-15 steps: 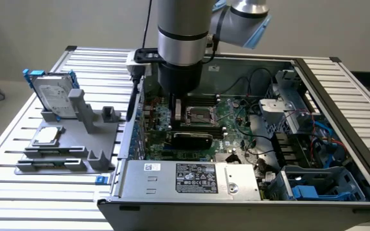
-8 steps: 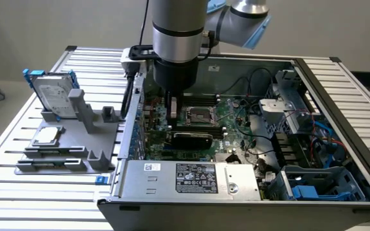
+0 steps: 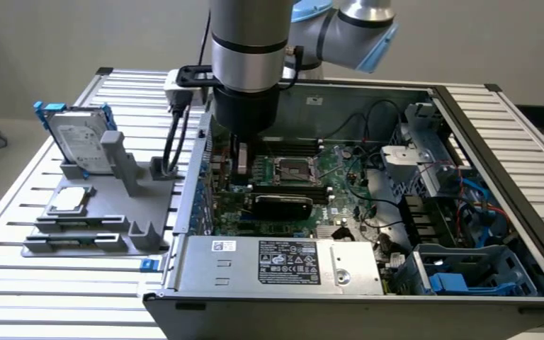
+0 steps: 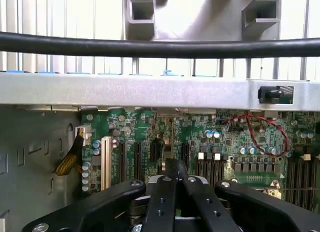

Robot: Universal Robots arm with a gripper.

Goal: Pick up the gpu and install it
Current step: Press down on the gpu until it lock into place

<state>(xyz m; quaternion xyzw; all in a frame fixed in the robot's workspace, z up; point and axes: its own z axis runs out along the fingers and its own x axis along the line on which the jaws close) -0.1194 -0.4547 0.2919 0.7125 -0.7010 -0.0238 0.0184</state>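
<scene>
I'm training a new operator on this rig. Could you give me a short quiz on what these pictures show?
1. True or false: the hand hangs over the grey holder outside the case.
2. What stands upright in that holder? A) a hard drive with blue rails; B) a fan; C) a power supply.
3. Where is the gpu?

Key:
1. False; it is down inside the case.
2. A.
3. Inside the case, on the motherboard.

No wording can be read except the DELL logo on the motherboard. The black rectangular label (image 3: 289,257) and the small white sticker (image 3: 223,246) on the silver metal power-supply box (image 3: 282,263) carry print and symbols too small to make out.
</scene>
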